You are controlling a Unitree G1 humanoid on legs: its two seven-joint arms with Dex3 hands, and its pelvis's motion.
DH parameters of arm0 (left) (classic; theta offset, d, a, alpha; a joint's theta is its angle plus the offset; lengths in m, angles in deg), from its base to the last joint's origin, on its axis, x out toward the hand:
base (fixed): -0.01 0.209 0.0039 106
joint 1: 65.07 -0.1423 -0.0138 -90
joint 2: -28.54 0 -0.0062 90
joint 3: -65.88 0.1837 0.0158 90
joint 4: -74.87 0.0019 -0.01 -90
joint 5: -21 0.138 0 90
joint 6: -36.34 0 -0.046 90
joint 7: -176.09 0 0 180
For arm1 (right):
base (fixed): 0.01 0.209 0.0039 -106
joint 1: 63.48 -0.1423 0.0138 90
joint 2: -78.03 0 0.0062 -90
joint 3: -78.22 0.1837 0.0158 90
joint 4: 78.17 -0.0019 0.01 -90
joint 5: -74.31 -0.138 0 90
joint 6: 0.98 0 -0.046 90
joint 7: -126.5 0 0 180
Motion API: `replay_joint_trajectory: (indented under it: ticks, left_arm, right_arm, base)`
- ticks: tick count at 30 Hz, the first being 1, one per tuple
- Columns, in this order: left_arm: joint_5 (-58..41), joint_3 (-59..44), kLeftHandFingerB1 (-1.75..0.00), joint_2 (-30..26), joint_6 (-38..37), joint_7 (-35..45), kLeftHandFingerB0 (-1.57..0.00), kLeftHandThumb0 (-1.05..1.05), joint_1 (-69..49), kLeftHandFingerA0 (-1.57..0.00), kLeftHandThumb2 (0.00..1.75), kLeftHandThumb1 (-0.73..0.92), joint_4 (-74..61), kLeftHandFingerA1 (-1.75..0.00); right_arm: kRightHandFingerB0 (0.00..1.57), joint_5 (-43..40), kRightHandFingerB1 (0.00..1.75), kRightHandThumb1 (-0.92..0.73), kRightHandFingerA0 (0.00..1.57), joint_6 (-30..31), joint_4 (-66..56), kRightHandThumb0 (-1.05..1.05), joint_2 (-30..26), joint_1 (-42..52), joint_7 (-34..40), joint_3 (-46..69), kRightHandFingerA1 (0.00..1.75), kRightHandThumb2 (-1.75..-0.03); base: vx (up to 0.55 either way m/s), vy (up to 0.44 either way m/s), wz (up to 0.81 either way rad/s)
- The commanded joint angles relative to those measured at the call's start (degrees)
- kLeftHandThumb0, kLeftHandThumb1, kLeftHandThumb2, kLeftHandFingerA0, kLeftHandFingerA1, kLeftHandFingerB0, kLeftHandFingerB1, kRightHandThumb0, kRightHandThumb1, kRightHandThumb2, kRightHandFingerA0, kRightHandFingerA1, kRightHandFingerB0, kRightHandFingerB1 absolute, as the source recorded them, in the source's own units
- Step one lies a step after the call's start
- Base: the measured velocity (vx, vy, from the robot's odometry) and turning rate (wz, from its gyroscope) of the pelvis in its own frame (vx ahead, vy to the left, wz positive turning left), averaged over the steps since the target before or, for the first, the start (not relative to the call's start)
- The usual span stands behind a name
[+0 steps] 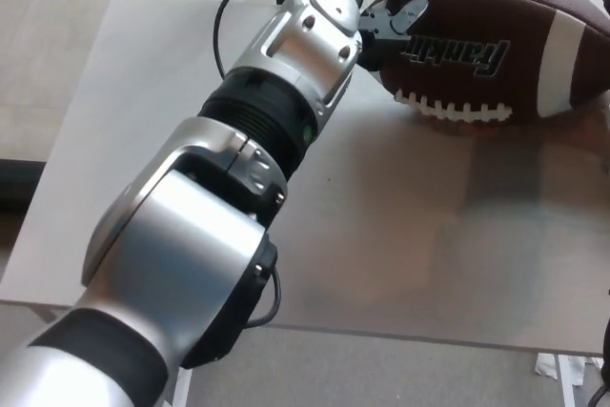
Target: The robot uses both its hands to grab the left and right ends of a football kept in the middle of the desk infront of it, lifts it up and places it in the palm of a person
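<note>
Views: one only, the head view, so no part of the scene is shared with a second camera.
Position: above the pale grey rectangular counter [457, 235], at its near edge.
Facing: steeply downward and forward across the counter.
Nearness: very close; the silver-and-black left arm [219, 235] fills the left half.
Far edge: the brown leather football [496, 45] lies at the top right.

Left arm [238, 197] outstretched, its hand [381, 16] plainly visible

The football's [496, 45] right end is cut off.
</note>
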Motion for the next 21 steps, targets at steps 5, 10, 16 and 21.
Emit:
replay_joint_trajectory:
  ticks: [5, 10, 16, 21]
  left_arm:
    - [1.24, -1.16, -0.67, -1.34, 0.64, 0.58, -0.43, -0.56, -2.92, -0.55, 0.66, 0.83, -1.84, -1.21]
    - [1.23, -2.05, -0.64, -1.66, 0.94, 0.13, -0.4, -0.58, -3.48, -0.71, 0.66, 0.83, -3.15, -1.33]
    - [1.11, -2.61, -0.57, -1.56, 0.76, -0.81, -0.29, -0.6, -3.54, -0.74, 1.07, 0.65, -4.5, -0.92]
    - [-4.59, -10.14, -0.54, -1.37, 4.8, -3.8, -0.26, -0.58, -5.1, -0.82, 1.08, 0.64, -10.56, -0.86]
  right_arm:
    - [0.58, 0.52, 0.38, -0.81, 0.73, 0.93, -2.72, -0.8, -3.98, -1.93, -2.8, -2.54, 0.55, -0.65]
    - [0.6, 0.93, 0.39, -0.82, 0.73, 4.79, -10.23, -0.83, -7.14, -4.88, -4.55, -5.15, 0.6, -0.65]
    - [0.53, -0.53, 0.38, -0.85, 0.72, 9.18, -27.21, -0.81, -10.74, -5.01, -8.48, -7.26, 0.56, -0.66]
    - [0.55, -9.09, 0.37, -0.86, 0.7, 19.08, -58.71, -0.82, -12.25, 4.57, -9.59, -5.93, 0.64, -0.67]
  base:
    - [0.0, 0.0, 0.0]
    - [0.0, 0.0, 0.0]
    - [0.0, 0.0, 0.0]
    - [0.0, 0.0, 0.0]
